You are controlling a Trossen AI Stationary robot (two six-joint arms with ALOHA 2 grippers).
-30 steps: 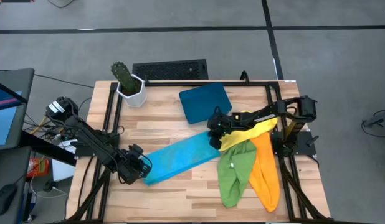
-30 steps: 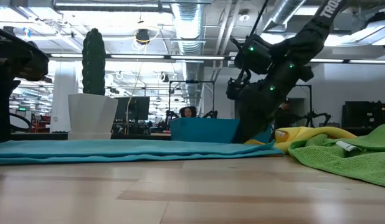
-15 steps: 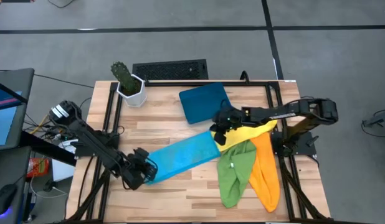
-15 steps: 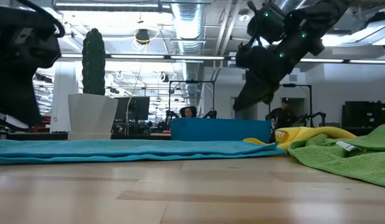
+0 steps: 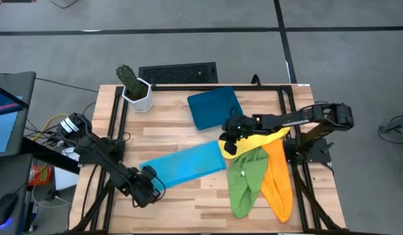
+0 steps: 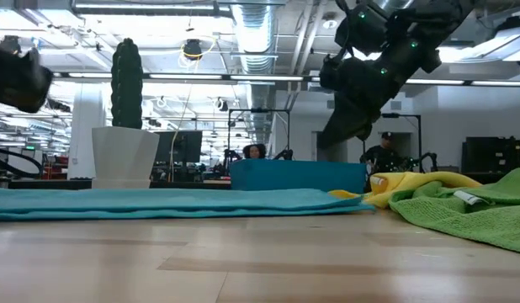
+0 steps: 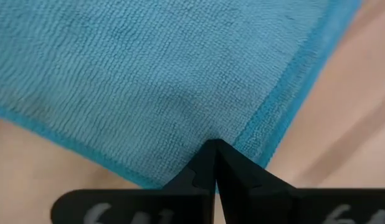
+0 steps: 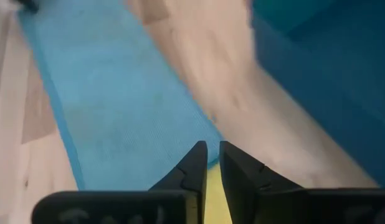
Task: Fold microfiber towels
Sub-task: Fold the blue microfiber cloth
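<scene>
Wooden table (image 5: 169, 130): dark-blue tray (image 5: 214, 108) holding nothing; white pot (image 5: 137, 94) holding cactus (image 5: 128, 76). Left gripper (image 5: 151, 187) pinches blue towel (image 5: 185, 164) corner. Right gripper (image 5: 229, 145), fingers slightly apart, hovers beside yellow towel (image 5: 257, 140), green towel (image 5: 246, 179), orange towel (image 5: 278, 179).

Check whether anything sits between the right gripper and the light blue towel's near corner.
Nothing visible does. The right gripper hangs above the light blue towel at its end beside the yellow towel, with only air beneath it. The left gripper is shut on the towel's opposite end.

Overhead, table-level, two wrist close-ups
</scene>
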